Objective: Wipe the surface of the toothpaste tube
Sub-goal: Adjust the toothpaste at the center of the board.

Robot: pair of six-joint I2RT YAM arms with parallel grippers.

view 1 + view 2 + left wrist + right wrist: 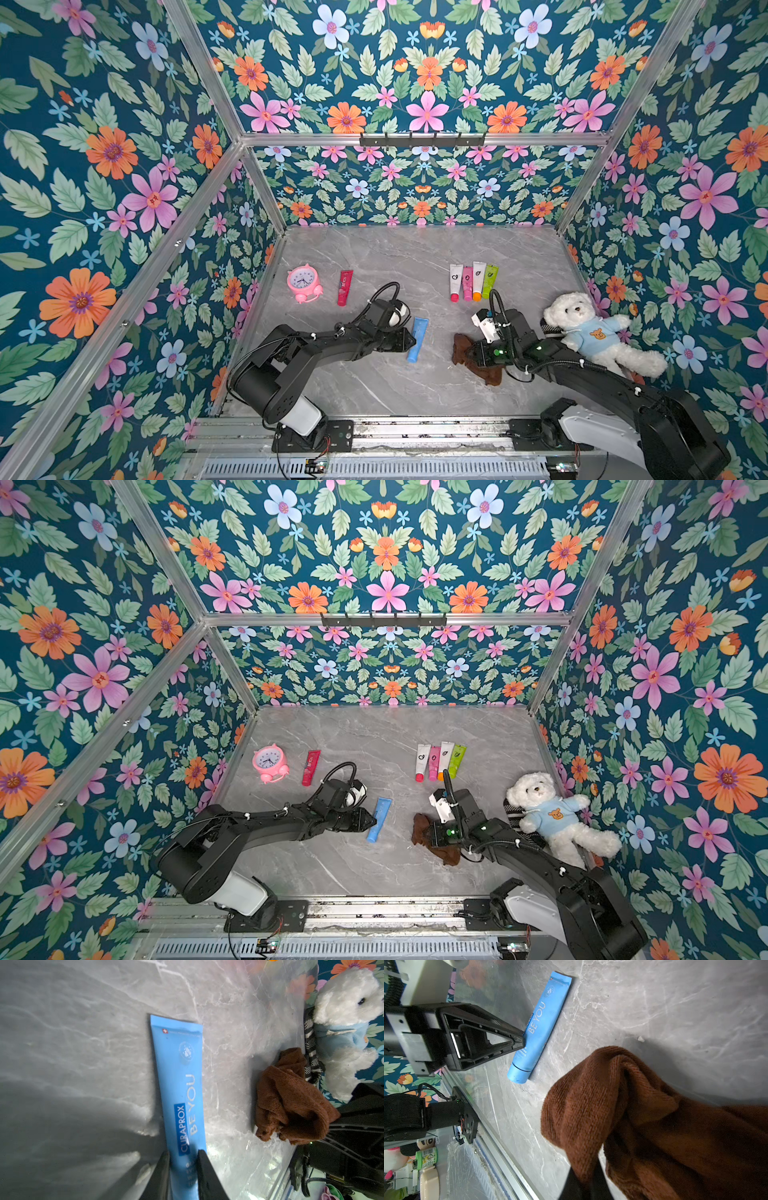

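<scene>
Brown cloth sat bunched in the right hand, which was pinched tight on it. The blue toothpaste tube lay flat on the grey desk just to that hand's left with bare marble between, its long axis running near to far and the cap end nearer. The left hand was the closer one, its fingers narrow at either side of the tube's cap half, seemingly pinching it. Farther off, a white bear, four small tubes, a red tube and a pink clock stood clear of the way.
</scene>
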